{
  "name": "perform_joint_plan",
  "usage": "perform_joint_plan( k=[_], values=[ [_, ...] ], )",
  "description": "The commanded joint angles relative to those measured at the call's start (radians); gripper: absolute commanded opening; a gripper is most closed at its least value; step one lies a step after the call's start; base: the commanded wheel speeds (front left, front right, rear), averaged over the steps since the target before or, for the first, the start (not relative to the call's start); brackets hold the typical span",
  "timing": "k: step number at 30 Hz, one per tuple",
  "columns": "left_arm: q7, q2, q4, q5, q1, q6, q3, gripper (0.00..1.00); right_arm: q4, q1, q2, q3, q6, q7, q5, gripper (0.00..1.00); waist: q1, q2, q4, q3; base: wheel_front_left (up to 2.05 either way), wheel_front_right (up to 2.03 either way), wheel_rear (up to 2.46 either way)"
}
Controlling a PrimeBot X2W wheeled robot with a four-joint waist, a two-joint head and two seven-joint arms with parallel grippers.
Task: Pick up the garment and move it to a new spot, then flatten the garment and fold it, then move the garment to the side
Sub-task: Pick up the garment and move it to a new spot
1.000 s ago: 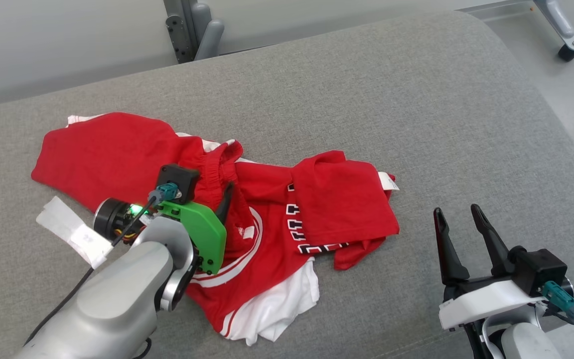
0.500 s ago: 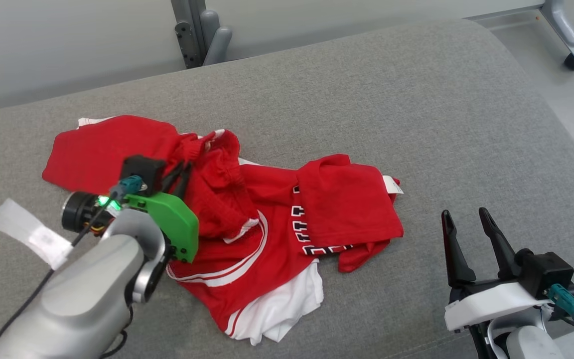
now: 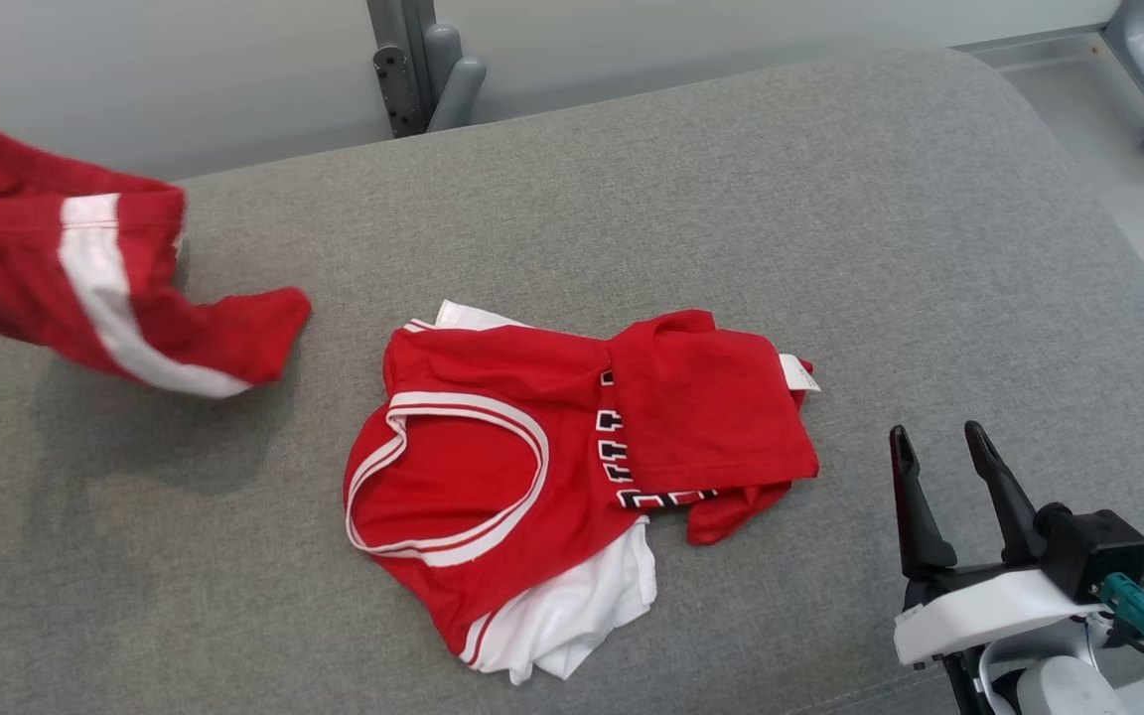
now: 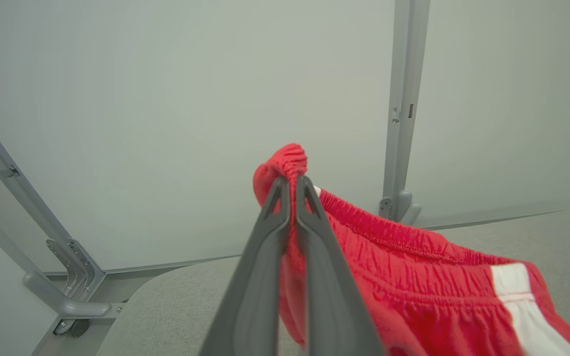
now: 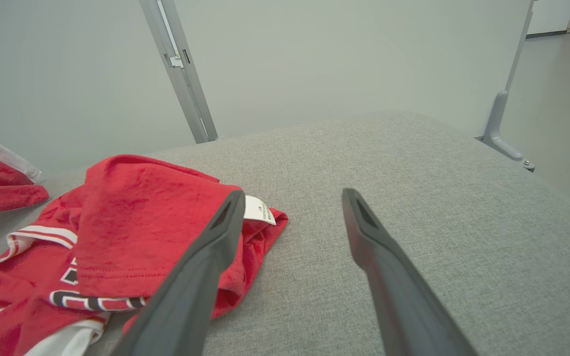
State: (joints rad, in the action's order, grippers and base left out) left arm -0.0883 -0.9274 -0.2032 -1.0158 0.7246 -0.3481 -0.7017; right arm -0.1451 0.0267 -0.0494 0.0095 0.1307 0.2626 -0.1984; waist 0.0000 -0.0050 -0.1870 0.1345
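L hand [image 4: 292, 183]: closed, fingers pinched on the gathered elastic waistband of the red shorts [image 4: 413, 257]. The fabric bunches above the tips and the rest trails down and away.

Location: the shorts hang over the far-L part of the grey upholstered surface [image 3: 731, 199]. They appear clear of it, judging by the shadow underneath. Long axis runs approx. L to R in the head view. The free leg end [image 3: 264, 323] points toward the red jersey [image 3: 463, 477], near it but apart.

R hand [image 3: 936, 434]: open, empty, at the near-R edge. The jersey lies between it and the shorts, so the L arm is the nearer one.

Key relation (est.): bare surface lies below and beyond the shorts. Any set-down w/ the leg end leading R risks draping onto the jersey.

View notes: the L wrist view settles the grip point, i.e. waistband, which the head view leaves unsettled. The head view settles shorts-to-jersey clearance. The R wrist view adds the jersey's white label [image 5: 258, 210], just beside a finger.
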Motion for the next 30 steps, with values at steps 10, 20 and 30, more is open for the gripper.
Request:
perform_joint_plan(
  k=[10, 20, 30],
  values=[
    [-0.006, -0.244, -0.094, -0.114, -0.115, -0.058, 0.136, 0.0, -0.006, 0.016, -0.002, 0.007, 0.0, 0.003, -0.025, 1.0, 0.0, 0.005, 0.0, 0.025, 0.0, 0.0, 0.0],
    [-0.045, -0.103, -0.254, -0.187, -0.202, 0.054, 0.102, 0.0, -0.014, 0.039, -0.002, 0.015, 0.0, 0.003, -0.027, 1.0, 0.0, 0.005, 0.007, 0.048, 0.0, 0.0, 0.0],
    [-0.123, 0.032, -0.438, -0.191, -0.214, 0.164, 0.077, 1.0, -0.02, 0.039, -0.003, 0.017, 0.0, 0.003, -0.023, 1.0, 0.0, 0.005, -0.01, 0.054, 0.0, 0.0, 0.0]
  ],
)
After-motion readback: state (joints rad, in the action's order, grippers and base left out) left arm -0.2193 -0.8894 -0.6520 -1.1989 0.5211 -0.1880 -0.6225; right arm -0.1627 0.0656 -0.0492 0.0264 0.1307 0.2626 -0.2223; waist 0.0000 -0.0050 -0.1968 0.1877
